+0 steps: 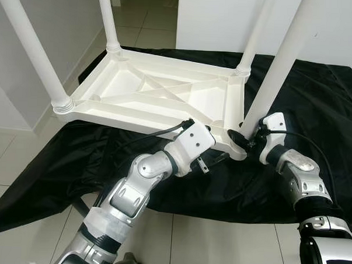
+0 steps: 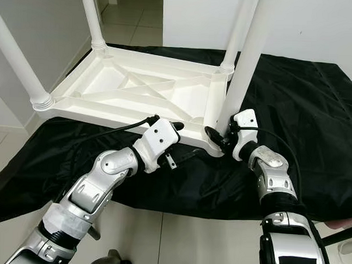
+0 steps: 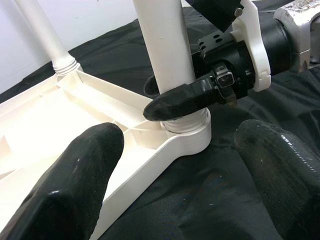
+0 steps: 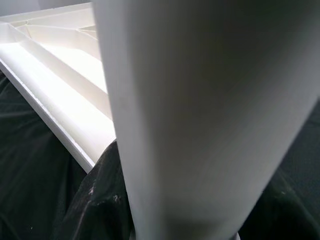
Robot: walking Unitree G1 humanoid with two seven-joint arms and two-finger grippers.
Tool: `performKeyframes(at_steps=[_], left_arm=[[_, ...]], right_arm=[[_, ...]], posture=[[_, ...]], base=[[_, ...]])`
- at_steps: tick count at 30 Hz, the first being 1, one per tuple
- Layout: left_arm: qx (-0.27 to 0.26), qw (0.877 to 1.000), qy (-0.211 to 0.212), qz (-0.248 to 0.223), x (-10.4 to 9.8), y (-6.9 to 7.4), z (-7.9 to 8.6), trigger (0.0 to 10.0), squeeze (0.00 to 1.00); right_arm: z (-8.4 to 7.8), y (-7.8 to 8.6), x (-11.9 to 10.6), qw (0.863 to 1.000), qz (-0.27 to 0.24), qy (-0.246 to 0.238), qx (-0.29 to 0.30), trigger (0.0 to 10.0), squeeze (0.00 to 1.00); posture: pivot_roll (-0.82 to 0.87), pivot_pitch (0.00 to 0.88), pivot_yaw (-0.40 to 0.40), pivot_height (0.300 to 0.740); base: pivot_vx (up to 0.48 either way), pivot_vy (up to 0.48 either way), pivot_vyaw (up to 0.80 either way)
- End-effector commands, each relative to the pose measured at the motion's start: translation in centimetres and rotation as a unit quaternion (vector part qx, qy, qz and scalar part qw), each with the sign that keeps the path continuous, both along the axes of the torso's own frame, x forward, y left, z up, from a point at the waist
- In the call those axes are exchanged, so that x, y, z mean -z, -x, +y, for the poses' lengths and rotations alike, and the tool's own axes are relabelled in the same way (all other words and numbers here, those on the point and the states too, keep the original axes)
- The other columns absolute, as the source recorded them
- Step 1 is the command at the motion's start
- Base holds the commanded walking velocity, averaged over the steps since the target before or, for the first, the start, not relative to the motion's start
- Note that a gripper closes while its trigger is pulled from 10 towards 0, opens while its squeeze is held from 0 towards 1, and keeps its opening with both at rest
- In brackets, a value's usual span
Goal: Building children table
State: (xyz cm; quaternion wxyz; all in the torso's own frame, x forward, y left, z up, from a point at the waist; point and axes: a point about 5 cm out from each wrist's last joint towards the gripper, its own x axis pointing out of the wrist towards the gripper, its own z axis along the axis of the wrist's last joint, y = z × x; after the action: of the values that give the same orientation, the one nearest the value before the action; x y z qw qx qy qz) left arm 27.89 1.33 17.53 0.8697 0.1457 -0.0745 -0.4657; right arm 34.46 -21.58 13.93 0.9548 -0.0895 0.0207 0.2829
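A white plastic children's table [image 1: 160,96] lies upside down on a black cloth [image 1: 318,97], with its legs pointing up. My right gripper [image 1: 243,138] is shut around the base of the near right leg [image 1: 278,72], just above its socket at the table's corner. One black finger [image 3: 180,102] wraps across the leg's front, and the leg [image 4: 200,115] looms close in the right wrist view. My left gripper [image 3: 180,185] is open, low by the table's front edge. It points at that same corner, with nothing between its fingers [image 3: 75,175].
Three other legs stand in their corners: near left [image 1: 33,50], far left [image 1: 108,18], far right [image 1: 256,30]. The cloth covers a work table on a tiled floor [image 1: 218,239]. White walls close in at the left and behind.
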Motion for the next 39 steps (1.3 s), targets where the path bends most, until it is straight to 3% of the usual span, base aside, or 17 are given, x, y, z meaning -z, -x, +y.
performKeyframes(at_steps=[1,8,17,19,20,21,22,24,25,27,28,30,37,38,39], left_arm=[[-0.027,1.000,-0.002,-0.007,0.2,-0.4,0.5,10.0,0.00],[-0.031,0.999,-0.006,-0.004,0.5,-0.4,0.6,10.0,0.00],[-0.035,0.999,-0.020,-0.002,1.0,-0.3,0.9,10.0,0.00],[-0.036,0.999,-0.023,-0.006,1.0,-0.4,1.0,10.0,0.00],[-0.036,0.999,-0.023,-0.006,1.0,-0.4,1.0,10.0,0.00],[-0.038,0.999,-0.021,-0.007,0.9,-0.5,1.1,10.0,0.00],[-0.038,0.999,-0.021,-0.007,0.9,-0.5,1.1,10.0,0.00],[-0.041,0.999,-0.019,-0.008,0.9,-0.7,1.3,10.0,0.00],[-0.041,0.999,-0.019,-0.008,0.9,-0.7,1.3,10.0,0.00],[-0.051,0.998,-0.019,-0.010,0.9,-1.0,1.5,10.0,0.00],[-0.051,0.998,-0.019,-0.010,0.9,-1.0,1.5,10.0,0.00],[-0.059,0.998,-0.015,-0.009,0.8,-1.2,1.7,10.0,0.00],[-0.059,0.998,-0.017,-0.009,1.0,-1.1,1.7,10.0,0.00],[-0.059,0.998,-0.017,-0.010,0.9,-1.2,1.8,10.0,0.00],[-0.059,0.998,-0.017,-0.010,0.9,-1.2,1.8,10.0,0.00]], right_arm=[[0.3,0.3,1.3,1.000,0.025,0.009,0.001,10.0,0.00],[1.2,0.5,1.2,0.996,0.013,-0.035,0.086,10.0,0.00],[2.4,1.0,1.2,0.987,-0.002,-0.062,0.149,10.0,0.00],[2.6,1.3,1.5,0.972,-0.002,-0.078,0.224,10.0,0.00],[2.6,1.3,1.5,0.972,-0.002,-0.078,0.224,10.0,0.00],[2.9,1.6,1.7,0.961,-0.002,-0.082,0.264,10.0,0.00],[2.9,1.6,1.7,0.961,-0.002,-0.082,0.264,10.0,0.00],[3.7,2.3,1.9,0.944,-0.003,-0.081,0.319,10.0,0.00],[3.7,2.3,1.9,0.944,-0.003,-0.081,0.319,10.0,0.00],[4.4,2.8,2.1,0.923,-0.005,-0.092,0.373,10.0,0.00],[4.4,2.8,2.1,0.923,-0.005,-0.092,0.373,10.0,0.00],[5.3,3.2,2.0,0.905,-0.012,-0.106,0.411,10.0,0.00],[5.8,3.3,1.3,0.907,-0.021,-0.117,0.405,10.0,0.00],[5.7,3.4,1.1,0.907,-0.028,-0.112,0.406,10.0,1.00],[5.7,3.4,1.1,0.907,-0.028,-0.112,0.406,10.0,1.00]], posture=[[0.00,0.000,0.013,0.740],[0.00,0.000,0.013,0.740],[-0.01,0.000,0.024,0.740],[-0.01,0.000,0.027,0.740],[-0.01,0.000,0.027,0.740],[-0.01,0.000,0.026,0.740],[-0.01,0.000,0.026,0.740],[-0.01,0.000,0.029,0.740],[-0.01,0.000,0.029,0.740],[-0.01,0.000,0.027,0.740],[-0.01,0.000,0.027,0.740],[-0.01,0.000,0.027,0.740],[-0.01,0.000,0.024,0.740],[-0.01,0.000,0.024,0.740],[-0.01,0.000,0.024,0.740]], base=[[0.000,0.000,0.00],[0.000,0.000,0.00],[0.000,0.000,0.00],[0.000,0.000,0.00],[0.000,0.000,0.00],[0.000,0.000,0.00],[0.000,0.000,0.00],[0.000,0.000,0.00],[0.000,0.000,0.00],[0.000,0.000,0.00],[0.000,0.000,0.00],[0.000,0.000,0.00],[0.000,0.000,0.00],[0.000,0.000,0.00],[0.000,0.000,0.00]])
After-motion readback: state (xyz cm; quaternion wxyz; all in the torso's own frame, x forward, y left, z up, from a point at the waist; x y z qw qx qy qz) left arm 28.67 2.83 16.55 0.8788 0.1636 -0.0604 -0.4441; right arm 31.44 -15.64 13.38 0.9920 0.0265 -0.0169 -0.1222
